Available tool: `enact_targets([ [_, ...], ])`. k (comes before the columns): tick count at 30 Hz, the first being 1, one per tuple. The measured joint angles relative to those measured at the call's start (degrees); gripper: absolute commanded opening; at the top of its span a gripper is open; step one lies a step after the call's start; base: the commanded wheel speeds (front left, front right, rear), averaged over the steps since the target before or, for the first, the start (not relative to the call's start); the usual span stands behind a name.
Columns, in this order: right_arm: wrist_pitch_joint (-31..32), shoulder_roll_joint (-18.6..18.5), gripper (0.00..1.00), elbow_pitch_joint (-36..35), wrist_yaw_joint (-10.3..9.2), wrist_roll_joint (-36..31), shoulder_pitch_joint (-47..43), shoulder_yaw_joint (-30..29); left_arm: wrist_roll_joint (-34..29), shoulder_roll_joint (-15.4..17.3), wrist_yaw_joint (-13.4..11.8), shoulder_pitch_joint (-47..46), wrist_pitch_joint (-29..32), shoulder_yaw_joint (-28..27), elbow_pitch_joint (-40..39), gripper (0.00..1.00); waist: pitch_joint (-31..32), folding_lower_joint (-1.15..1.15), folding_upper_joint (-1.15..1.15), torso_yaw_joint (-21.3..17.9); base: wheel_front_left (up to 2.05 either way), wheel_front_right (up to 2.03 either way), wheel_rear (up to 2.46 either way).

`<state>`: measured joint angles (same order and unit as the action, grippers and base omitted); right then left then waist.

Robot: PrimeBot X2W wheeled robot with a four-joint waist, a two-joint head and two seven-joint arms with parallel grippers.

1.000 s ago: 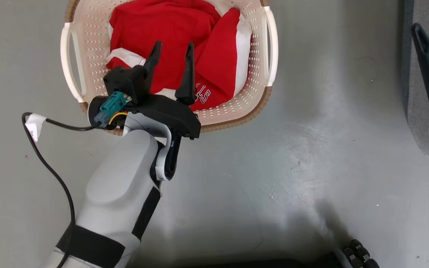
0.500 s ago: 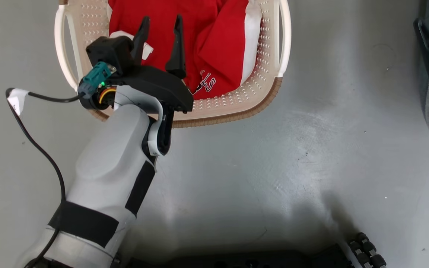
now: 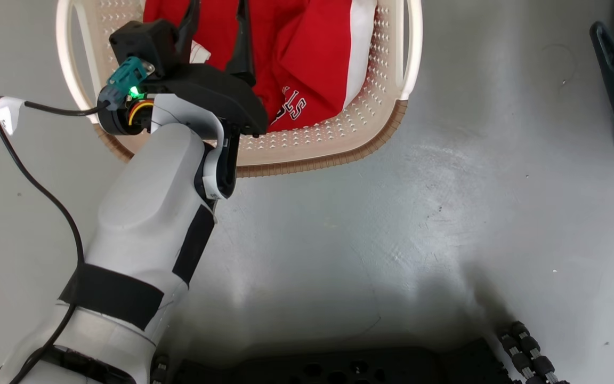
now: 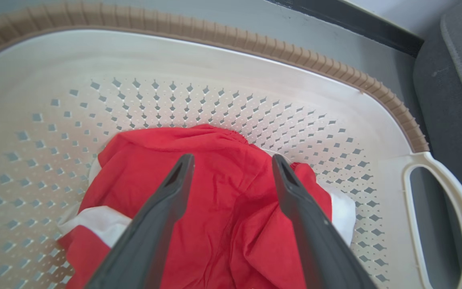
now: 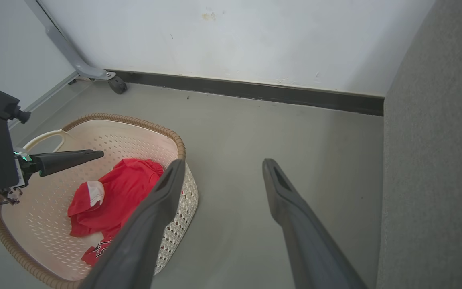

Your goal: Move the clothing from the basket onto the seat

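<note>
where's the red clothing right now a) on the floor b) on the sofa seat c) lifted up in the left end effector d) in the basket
d, the red clothing lies bunched inside the basket, and the left end effector is open over it with nothing pinched.

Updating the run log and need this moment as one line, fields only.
phase: pre-grasp | left gripper: open, fingers over red clothing in laundry basket, nothing gripped | right gripper: open, empty, above floor
</note>
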<state>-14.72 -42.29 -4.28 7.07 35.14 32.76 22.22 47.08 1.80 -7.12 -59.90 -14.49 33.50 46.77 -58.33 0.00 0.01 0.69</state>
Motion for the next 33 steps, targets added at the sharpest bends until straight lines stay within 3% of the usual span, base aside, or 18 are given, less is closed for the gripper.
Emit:
enact_targets([
  [33,-0.07,0.67,1.00,-0.71,0.29,0.21,2.76,1.47,0.15,-0.12,0.00,-9.76,0.00,1.22,10.99,1.00,-5.60,-0.01,-0.01,-2.16,0.00,0.00,0.00],
])
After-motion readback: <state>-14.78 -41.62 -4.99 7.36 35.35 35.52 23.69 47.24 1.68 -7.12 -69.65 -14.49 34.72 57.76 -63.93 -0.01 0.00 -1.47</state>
